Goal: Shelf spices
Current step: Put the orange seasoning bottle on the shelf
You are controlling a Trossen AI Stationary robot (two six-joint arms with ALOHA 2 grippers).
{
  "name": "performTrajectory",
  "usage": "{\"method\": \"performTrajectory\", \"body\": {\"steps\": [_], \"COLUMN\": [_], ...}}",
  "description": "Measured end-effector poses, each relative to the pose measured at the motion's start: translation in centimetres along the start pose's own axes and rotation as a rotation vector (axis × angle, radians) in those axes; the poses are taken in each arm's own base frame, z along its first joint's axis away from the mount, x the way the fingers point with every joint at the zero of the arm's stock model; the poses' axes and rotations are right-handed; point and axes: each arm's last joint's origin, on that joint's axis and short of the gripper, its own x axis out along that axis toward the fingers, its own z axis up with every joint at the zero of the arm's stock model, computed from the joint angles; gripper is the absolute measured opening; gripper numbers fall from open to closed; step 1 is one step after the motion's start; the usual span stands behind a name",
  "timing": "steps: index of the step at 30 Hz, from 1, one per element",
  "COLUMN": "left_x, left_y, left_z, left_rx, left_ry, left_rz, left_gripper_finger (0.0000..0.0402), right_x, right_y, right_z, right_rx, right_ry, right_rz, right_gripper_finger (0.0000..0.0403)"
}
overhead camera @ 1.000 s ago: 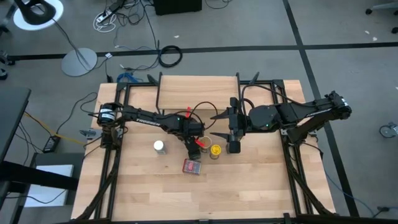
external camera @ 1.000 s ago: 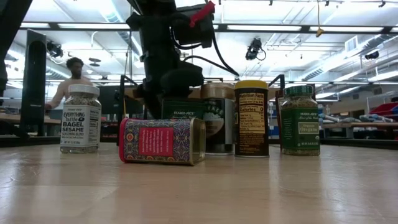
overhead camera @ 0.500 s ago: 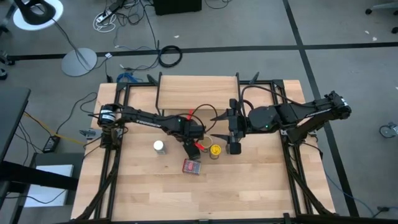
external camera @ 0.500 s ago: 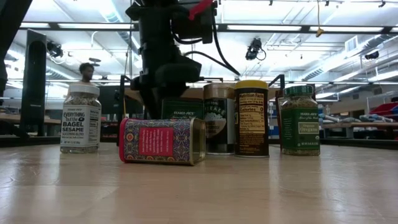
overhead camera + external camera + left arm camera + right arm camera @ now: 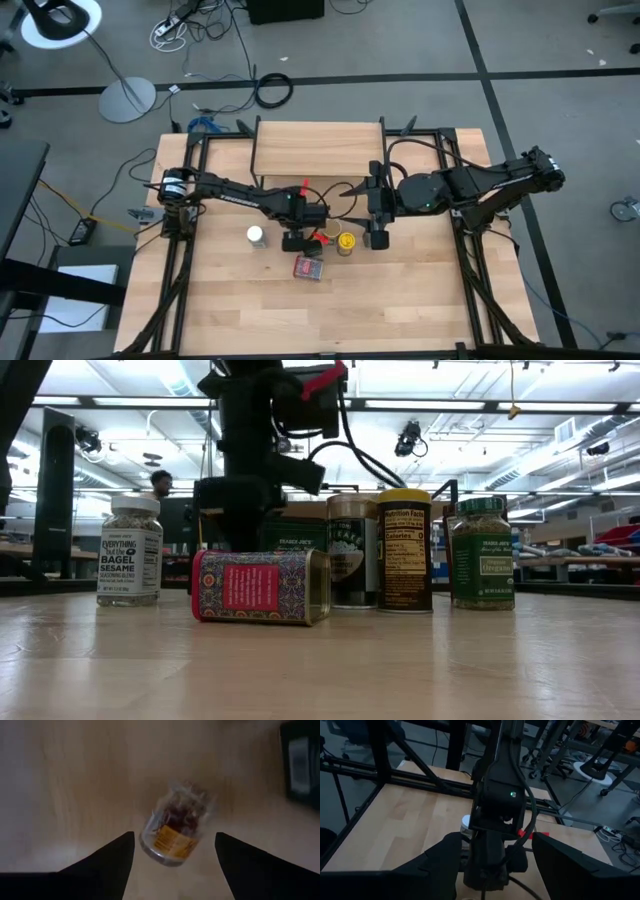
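Left gripper (image 5: 174,851), fingers spread, hangs directly over a small jar (image 5: 176,831) lying tilted between them; right gripper (image 5: 376,238) waits nearby, jaw state unclear.

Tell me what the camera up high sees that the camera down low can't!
Only the high view shows the shelf, bare on top, and the right gripper beside the jars.

Only the low view shows labels: the white-lidded jar reads bagel sesame, and the green jar appears. A person stands far behind.

Both show the red tin lying on its side, the yellow-lidded jar, and the left arm over the jars.
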Motion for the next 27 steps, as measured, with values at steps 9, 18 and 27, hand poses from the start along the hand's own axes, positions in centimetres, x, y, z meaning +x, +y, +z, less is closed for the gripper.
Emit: {"method": "performTrajectory", "body": {"steps": [9,18,27], "left_x": [1.3,2.8,2.9], "left_y": [-0.3,-0.8,-0.8], "left_z": [-0.6,-1.0,-0.8], "left_rx": [0.105,0.12,0.115], "left_ry": [-0.002,-0.063,-0.092], "left_rz": [-0.018,-0.056,-0.053], "left_gripper_finger": [0.0283,0.0274,0.018], "right_x": [0.0,0.0,0.0], "right_y": [0.0,0.0,-0.1], "right_z": [0.0,0.0,0.0], "right_rx": [-0.001,-0.001,0.0], "right_ry": [0.005,0.005,0.005], "right_rz": [0.0,0.0,-0.01], "right_gripper_finger": [0.0242,0.0242,0.0242]}}
